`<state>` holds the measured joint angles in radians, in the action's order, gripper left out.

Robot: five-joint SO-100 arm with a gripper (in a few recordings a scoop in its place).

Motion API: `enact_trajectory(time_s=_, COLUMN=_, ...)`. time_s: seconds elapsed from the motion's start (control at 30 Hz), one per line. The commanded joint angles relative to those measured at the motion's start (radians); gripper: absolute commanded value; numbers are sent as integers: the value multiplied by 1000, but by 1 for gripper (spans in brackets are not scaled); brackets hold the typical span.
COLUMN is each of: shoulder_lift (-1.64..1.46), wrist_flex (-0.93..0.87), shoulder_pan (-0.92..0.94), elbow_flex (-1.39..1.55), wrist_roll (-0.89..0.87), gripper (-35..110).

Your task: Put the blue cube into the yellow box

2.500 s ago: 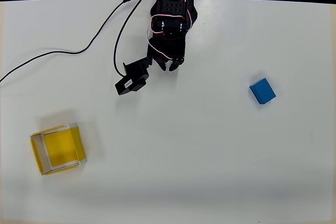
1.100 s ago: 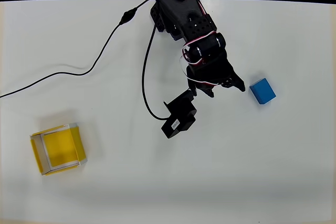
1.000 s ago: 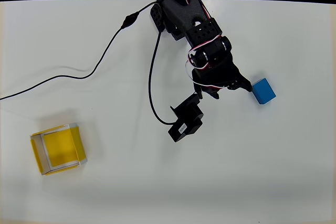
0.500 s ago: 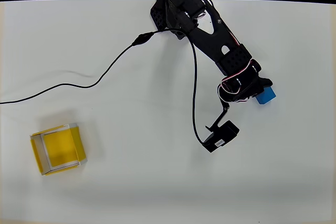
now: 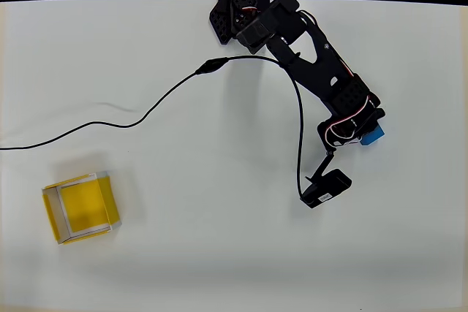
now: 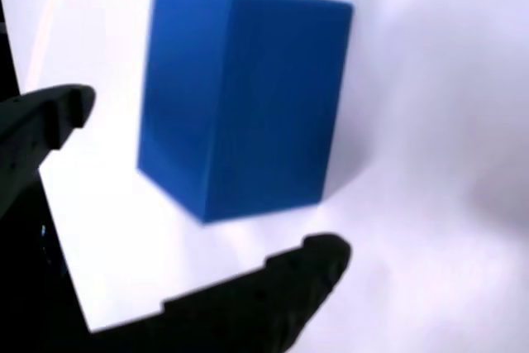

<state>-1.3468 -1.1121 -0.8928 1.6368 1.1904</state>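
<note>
The blue cube [image 5: 375, 135] sits on the white table at the right, half covered by the arm's head in the overhead view. My gripper [image 5: 362, 134] is down at it and open. In the wrist view the cube [image 6: 240, 97] stands close between the two black fingers, one finger [image 6: 50, 121] at its left and the other [image 6: 306, 274] below it, with white table showing in the gaps. The yellow box [image 5: 50, 217] rests far off at the lower left, open side up, with nothing in it.
A black cable [image 5: 146, 111] runs from the arm across the table's left half to the left edge. The arm's base [image 5: 245, 1] stands at the table's far edge, where a dark strip begins. The black wrist camera block [image 5: 327, 188] hangs below the gripper.
The arm has swung from the middle of the table out to the right and reached down over the cube. The cube and the box have stayed in place.
</note>
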Motion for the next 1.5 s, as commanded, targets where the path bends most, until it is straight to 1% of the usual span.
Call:
enact_trajectory(time_s=0.0, shoulder_lift=-21, wrist_flex=17, shoulder_pan=-29, elbow_flex=-109, wrist_roll=-2, gripper=51)
enact_trajectory(time_s=0.23, shoulder_lift=37, wrist_flex=64, shoulder_pan=-64, elbow_flex=-141, wrist_roll=-17, gripper=47)
enact_trajectory(time_s=0.67, shoulder_lift=83, wrist_flex=110, shoulder_pan=-97, elbow_flex=-152, wrist_roll=-37, gripper=21)
enact_trajectory(time_s=0.9, shoulder_lift=69, wrist_flex=100, shoulder_pan=-72, elbow_flex=-140, wrist_roll=11, gripper=14)
enact_trajectory(time_s=1.17, shoulder_lift=-114, wrist_flex=60, shoulder_pan=95, elbow_flex=-104, wrist_roll=138, gripper=13)
enact_trajectory(time_s=1.33, shoulder_lift=-272, wrist_flex=61, shoulder_pan=262, elbow_flex=-35, wrist_roll=244, gripper=12)
enact_trajectory(time_s=1.47, shoulder_lift=-405, wrist_flex=104, shoulder_pan=419, elbow_flex=60, wrist_roll=342, gripper=12)
